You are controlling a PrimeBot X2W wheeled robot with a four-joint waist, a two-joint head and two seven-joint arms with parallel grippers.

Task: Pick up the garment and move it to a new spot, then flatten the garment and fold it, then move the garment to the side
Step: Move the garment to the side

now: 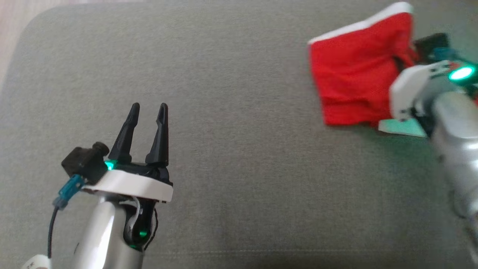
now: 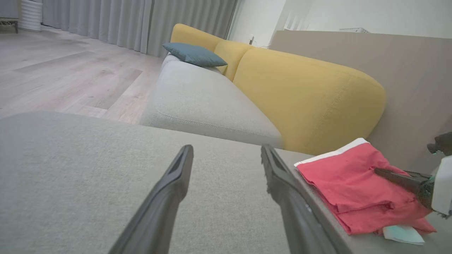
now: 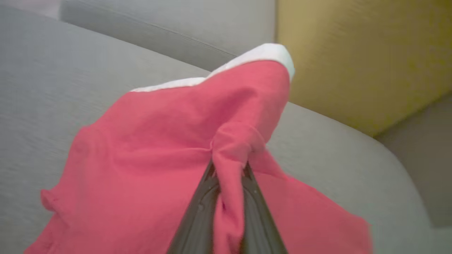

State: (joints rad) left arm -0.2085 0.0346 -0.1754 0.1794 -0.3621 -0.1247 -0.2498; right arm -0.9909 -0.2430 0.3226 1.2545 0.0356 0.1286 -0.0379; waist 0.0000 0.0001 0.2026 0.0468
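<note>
Moving the red garment (image 1: pixel 351 74) to the side is where we're at, so the last step of the job by our reckoning. It is folded into a compact bundle at the far right of the grey cushion (image 1: pixel 239 186), close to the yellow backrest (image 2: pixel 310 102), with its white band (image 1: pixel 358 24) along the far edge. A pale slip of something (image 1: pixel 399 127) pokes out from under its near edge; we can't tell what it is.

Why held like this? Our right fingers (image 3: pixel 197 218) come in from the garment's right side and are pinched together on a raised fold of the red cloth, which bulges up between the tips in the right wrist view. Pinching a ridge near the middle rather than a hem probably suits a plain carry, since the bundle should come up in one lump. The cloth is already moving along with our right hand, so we'd call the carry under way.

Our left fingers (image 1: pixel 160 138) hover over bare cushion at the near left, well apart from the garment, spread wide and holding nothing. Parked there they leave the middle free.
</note>
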